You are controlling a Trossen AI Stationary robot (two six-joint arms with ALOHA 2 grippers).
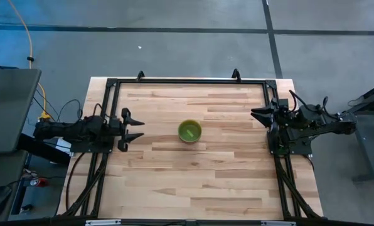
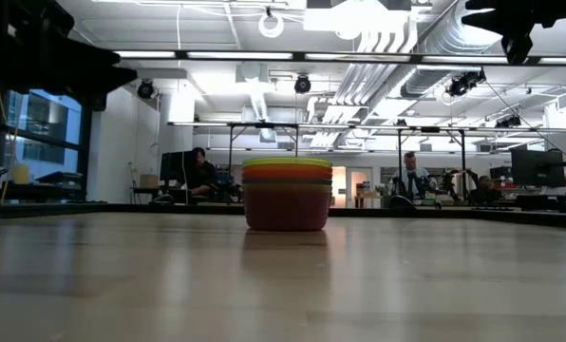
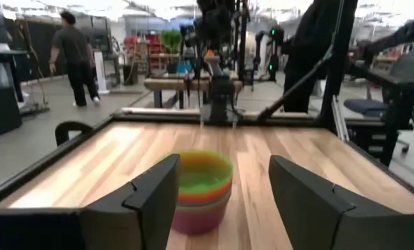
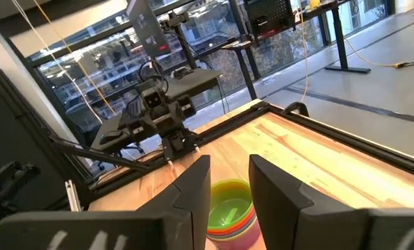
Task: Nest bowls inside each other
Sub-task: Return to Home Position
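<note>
Bowls (image 1: pixel 189 131) nested mid-table from above, green on top; left gripper (image 1: pixel 133 129) half open at the left, right gripper (image 1: pixel 257 113) narrowly parted at the right, both empty and apart from them. Low view: stack (image 2: pixel 287 195) level, well seated. Left wrist view: faces the stack (image 3: pixel 201 187) squarely, so could topple it if swung low. Right wrist view: same hazard, stack (image 4: pixel 229 208) straight ahead.

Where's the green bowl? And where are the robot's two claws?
green bowl (image 1: pixel 189 131): high view, its inside bottom.
left gripper (image 1: pixel 140 127): high view, between its fingertips.
right gripper (image 4: pixel 229 167): right wrist view, between its fingertips.
</note>
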